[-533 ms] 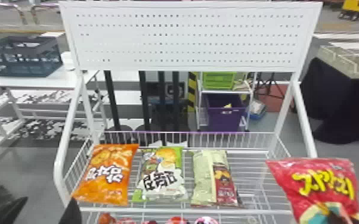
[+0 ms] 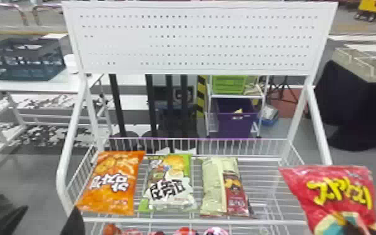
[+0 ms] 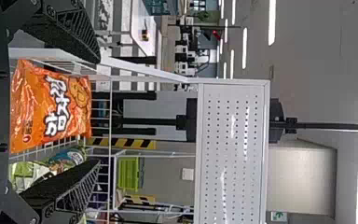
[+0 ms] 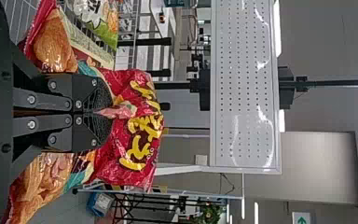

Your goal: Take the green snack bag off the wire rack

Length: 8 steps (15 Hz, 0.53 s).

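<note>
One red bag (image 2: 337, 190), lower right, clamped in my right gripper (image 4: 103, 113), may snag the wire rack (image 2: 196, 221) if swung inward; left gripper (image 3: 98, 111), fingers apart.

The green snack bag (image 2: 168, 184) lies flat on the wire rack (image 2: 193, 221), printed face up, a little left of the rack's middle. It is plump and glossy, with bright green showing at the end toward the rack's back fence and at a corner by the rack's front rail. A yellow-orange round picture sits toward the back fence; bold black lettering on white fills the part nearer the front rail. The wire rack is white, a shallow basket of thin wires between thick tubular side frames, with a perforated panel standing above its back.
</note>
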Tool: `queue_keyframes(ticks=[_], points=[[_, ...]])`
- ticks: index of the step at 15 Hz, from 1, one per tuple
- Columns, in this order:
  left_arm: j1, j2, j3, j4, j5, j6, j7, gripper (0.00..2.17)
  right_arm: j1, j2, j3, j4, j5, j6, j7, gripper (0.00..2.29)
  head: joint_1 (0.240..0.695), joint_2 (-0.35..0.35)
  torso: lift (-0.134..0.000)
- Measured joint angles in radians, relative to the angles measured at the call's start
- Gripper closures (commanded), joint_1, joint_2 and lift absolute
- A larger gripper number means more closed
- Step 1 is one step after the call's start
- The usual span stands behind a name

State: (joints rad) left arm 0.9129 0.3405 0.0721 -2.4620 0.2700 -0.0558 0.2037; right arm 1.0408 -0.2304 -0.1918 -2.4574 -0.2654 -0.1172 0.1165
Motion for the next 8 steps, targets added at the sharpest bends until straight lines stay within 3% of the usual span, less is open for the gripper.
queue_keyframes(ticks=[4,8], points=[[-0.032,0.007,-0.035,0.036,-0.005,-0.028,0.013,0.14,-0.003,0.0,0.003,0.001,0.0,0.0,0.0,2.18,0.499,0.0,0.0],[-0.26,0.096,-0.267,0.195,-0.044,-0.025,0.122,0.14,-0.012,0.0,0.014,0.003,0.005,0.0,0.0,2.18,0.499,0.0,0.0]])
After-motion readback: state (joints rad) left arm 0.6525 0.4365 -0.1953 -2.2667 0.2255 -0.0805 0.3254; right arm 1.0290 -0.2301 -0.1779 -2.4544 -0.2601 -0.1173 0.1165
